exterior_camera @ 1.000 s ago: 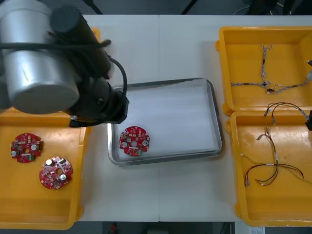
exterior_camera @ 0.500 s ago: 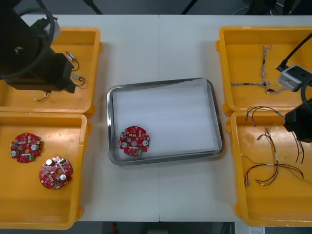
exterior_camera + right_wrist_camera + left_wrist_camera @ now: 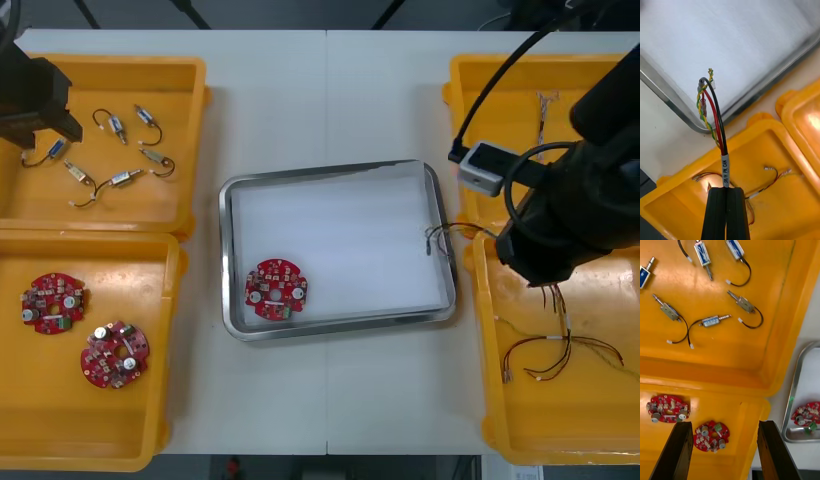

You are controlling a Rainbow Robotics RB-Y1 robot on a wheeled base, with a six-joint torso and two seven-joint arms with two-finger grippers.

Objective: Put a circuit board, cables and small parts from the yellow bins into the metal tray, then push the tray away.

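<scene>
A light table (image 3: 330,100) stands before a dark floor. Yellow bins (image 3: 100,410) flank the metal tray (image 3: 350,230), which is white inside. Well left of the tray the left gripper (image 3: 724,427) hovers, fingers apart. The right gripper (image 3: 725,191) hangs just right of the tray. A circuit board (image 3: 275,289) lies in the tray's near-left corner. The right gripper's fingers pinch a red, black and yellow cable (image 3: 717,127), which runs crosswise, its free ends pointing over the tray's right rim.

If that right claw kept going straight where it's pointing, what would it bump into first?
Likely the rim of the shiny metal tray; the right claw, shut on a red, black and yellow cable, points there, though depth is unclear.
</scene>
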